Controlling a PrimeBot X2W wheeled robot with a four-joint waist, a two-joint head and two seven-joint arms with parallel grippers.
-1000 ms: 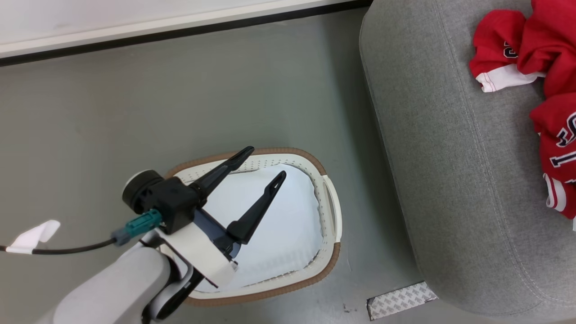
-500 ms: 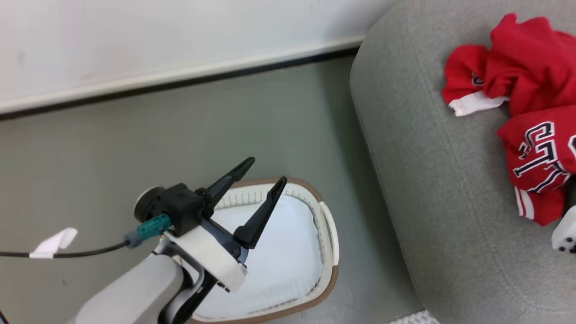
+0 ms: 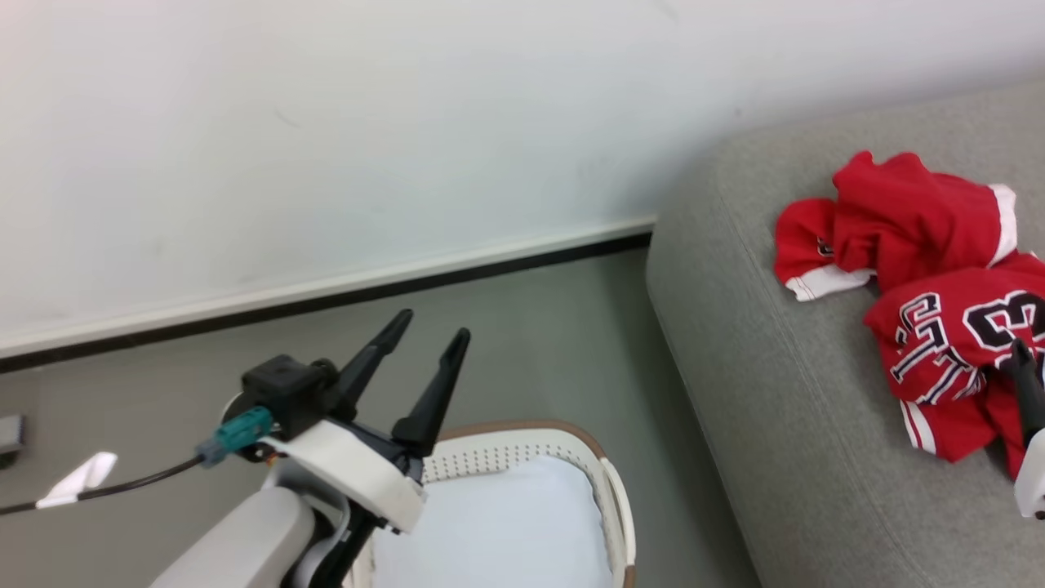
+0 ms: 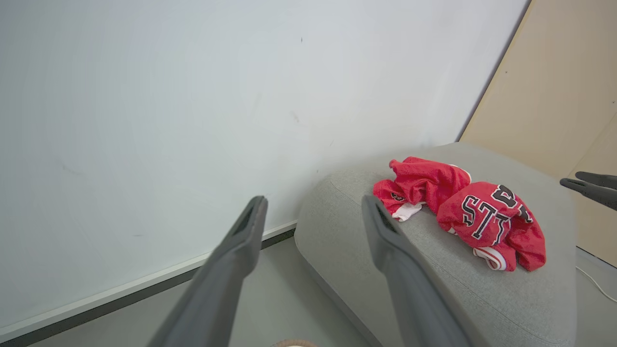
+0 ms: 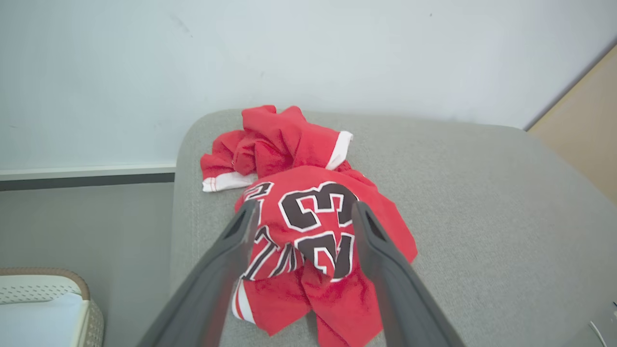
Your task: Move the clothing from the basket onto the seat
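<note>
Both pieces of clothing lie bunched on the grey seat (image 3: 775, 408): a plain red jersey (image 3: 898, 220) and a numbered red jersey (image 3: 955, 343) nearer me. My right gripper (image 5: 304, 206) hovers open just above the numbered jersey (image 5: 313, 212), with nothing between its fingers. One of its fingers (image 3: 1024, 384) shows at the right edge of the head view. My left gripper (image 3: 434, 324) stands open and empty above the far rim of the white basket (image 3: 531, 429), fingers pointing at the wall. Only the pale pad (image 3: 490, 531) shows inside the basket.
A white wall with a dark baseboard (image 3: 326, 298) runs behind the grey floor (image 3: 531, 327). A beige panel (image 4: 554, 86) stands behind the seat. A black cable with a white tag (image 3: 82, 482) trails from my left wrist.
The head camera has tilted up, so more wall shows and the basket sits lower in the picture. My right gripper's finger has come into view beside the numbered jersey, which lies free on the seat.
</note>
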